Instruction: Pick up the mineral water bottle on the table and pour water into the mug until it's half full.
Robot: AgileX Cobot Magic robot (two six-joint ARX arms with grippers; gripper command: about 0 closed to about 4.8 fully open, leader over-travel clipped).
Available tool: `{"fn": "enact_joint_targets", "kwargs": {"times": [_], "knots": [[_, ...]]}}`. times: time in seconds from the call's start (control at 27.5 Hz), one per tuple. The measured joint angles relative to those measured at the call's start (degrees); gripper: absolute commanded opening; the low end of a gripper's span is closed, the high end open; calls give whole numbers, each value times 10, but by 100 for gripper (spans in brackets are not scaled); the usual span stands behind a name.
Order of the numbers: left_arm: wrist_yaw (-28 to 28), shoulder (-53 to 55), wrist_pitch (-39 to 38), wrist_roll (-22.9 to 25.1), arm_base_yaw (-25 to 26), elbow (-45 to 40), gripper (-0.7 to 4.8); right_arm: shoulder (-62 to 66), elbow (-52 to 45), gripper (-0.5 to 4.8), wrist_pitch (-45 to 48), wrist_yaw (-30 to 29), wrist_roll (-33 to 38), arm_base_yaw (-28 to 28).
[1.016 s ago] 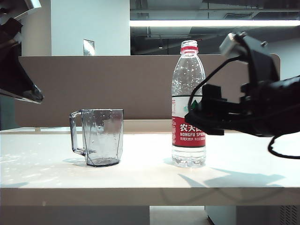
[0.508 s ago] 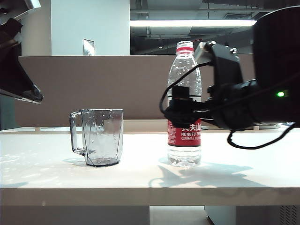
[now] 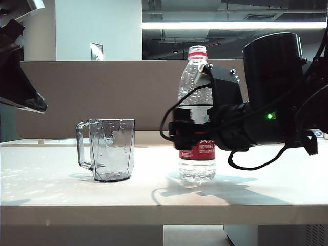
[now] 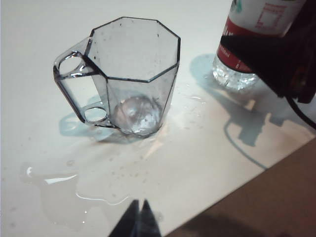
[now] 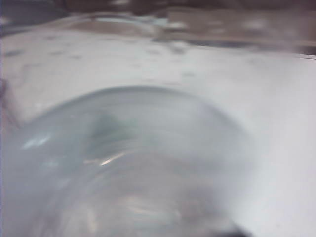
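Mineral water bottle (image 3: 197, 102) stands upright on the table (image 3: 154, 197), roughly centre of the exterior view: clear ribbed plastic, round body, red neck ring, no cap visible on its open top, red-and-white label mostly hidden behind the arm, clear water (image 3: 197, 171) showing in the rippled base. In the left wrist view the bottle's (image 4: 247, 44) knobbly transparent foot and red label edge sit on the table (image 4: 207, 148), at 2 o'clock from the mug (image 4: 129, 79). Mug (image 3: 108, 149) is smoky grey see-through plastic, faceted (octagonal rim from above), flat strap handle with two round cutouts, upright, at 9 o'clock from the bottle and well apart from it; droplets on the walls, no clear fill level. Tabletop is smooth, glossy off-white, with spilled puddles and specks (image 4: 74, 190) near the mug's base. Right gripper (image 3: 184, 134), matte black with looping cables, is level at the bottle's label height, jaws straddling the bottle; whether they pinch it cannot be told, since the right wrist view is only a blurred clear curved surface (image 5: 128, 168). Left gripper (image 4: 139, 221) hovers above the table near the mug, dark fingertips pressed together, holding nothing.
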Motion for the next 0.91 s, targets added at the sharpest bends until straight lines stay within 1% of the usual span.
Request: {"fn": "enact_joint_targets", "kwargs": {"times": [0.07, 0.11, 0.18, 0.29, 0.4, 0.51, 0.58, 0.65, 0.83, 0.91], "knots": [[0, 0, 0, 0, 0, 0, -1, 0, 0, 327, 0, 1, -2, -2], [0, 0, 0, 0, 0, 0, -1, 0, 0, 284, 0, 1, -2, -6], [0, 0, 0, 0, 0, 0, -2, 0, 0, 229, 0, 0, -3, -8], [0, 0, 0, 0, 0, 0, -1, -9, 0, 229, -16, -3, -4, -13], [0, 0, 0, 0, 0, 0, -1, -23, 0, 229, -43, -3, -26, -14], [0, 0, 0, 0, 0, 0, -1, -51, 0, 229, -91, -3, -75, -14], [0, 0, 0, 0, 0, 0, -1, -84, -1, 229, -145, -2, -120, -14], [0, 0, 0, 0, 0, 0, -1, -118, 3, 229, -213, 10, -182, -15], [0, 0, 0, 0, 0, 0, -1, -151, 60, 230, -350, 45, -283, -16], [0, 0, 0, 0, 0, 0, -1, -151, 84, 230, -382, 55, -310, -16]]}}
